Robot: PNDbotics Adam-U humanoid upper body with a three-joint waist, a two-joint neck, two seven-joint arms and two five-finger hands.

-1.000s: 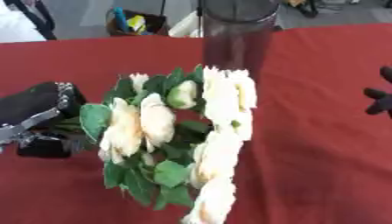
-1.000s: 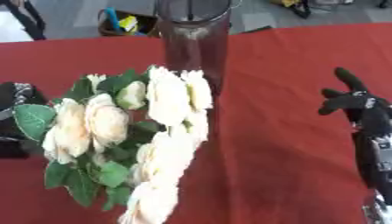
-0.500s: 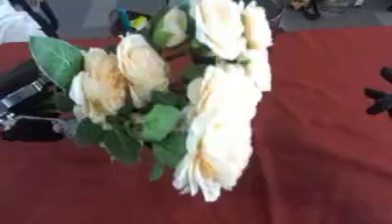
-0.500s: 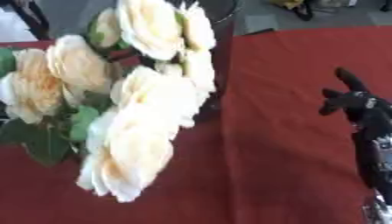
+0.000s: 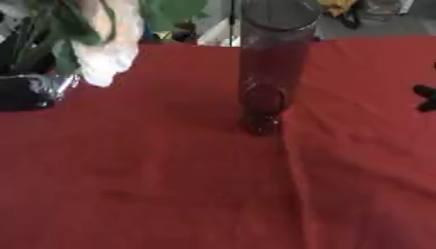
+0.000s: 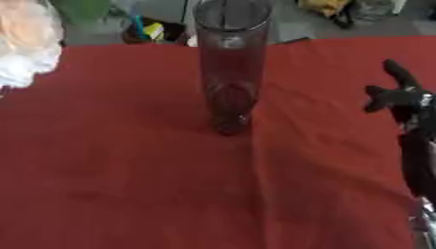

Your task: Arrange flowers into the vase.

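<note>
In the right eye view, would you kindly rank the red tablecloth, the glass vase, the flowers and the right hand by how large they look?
1. Red tablecloth
2. Glass vase
3. Flowers and right hand: unsure, since the flowers are cut off at the edge and nearer the camera.

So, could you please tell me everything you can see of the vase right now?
The vase is a tall, clear cylinder, glass by its look, standing upright on the red tablecloth toward the far middle of the table. Its rim is open, and the red cloth shows through its walls. No stems can be seen in it, and nothing touches it but the cloth. The flowers hang apart, up to its left.
</note>
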